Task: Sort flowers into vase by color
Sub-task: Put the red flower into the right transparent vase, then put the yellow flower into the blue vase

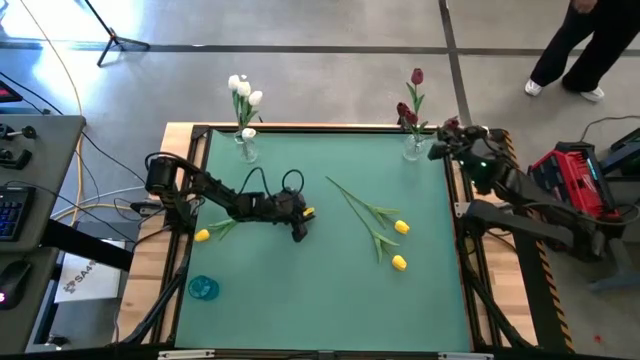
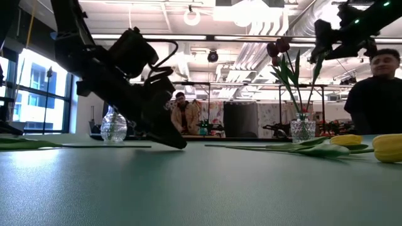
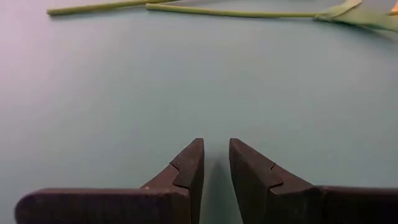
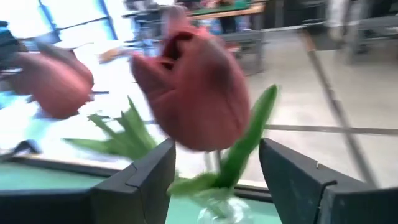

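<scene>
Two yellow tulips (image 1: 401, 227) (image 1: 399, 262) lie flat right of the table's middle, and a third (image 1: 203, 235) lies near the left edge. White tulips stand in a glass vase (image 1: 247, 148) at the far left. Dark red tulips stand in a glass vase (image 1: 413, 150) at the far right. My left gripper (image 1: 300, 232) is low over the mat mid-table, its fingers (image 3: 193, 165) a narrow gap apart with nothing between them; green stems (image 3: 230, 11) lie ahead. My right gripper (image 4: 217, 162) is open at the red vase, a finger on either side of a red tulip's stem and leaf (image 4: 245, 146).
A small teal object (image 1: 203, 288) sits near the table's near left corner. A black frame (image 1: 180, 200) borders the green mat. A person (image 1: 580, 50) stands beyond the far right corner. People (image 2: 184, 116) (image 2: 377, 88) show behind the table in the low view.
</scene>
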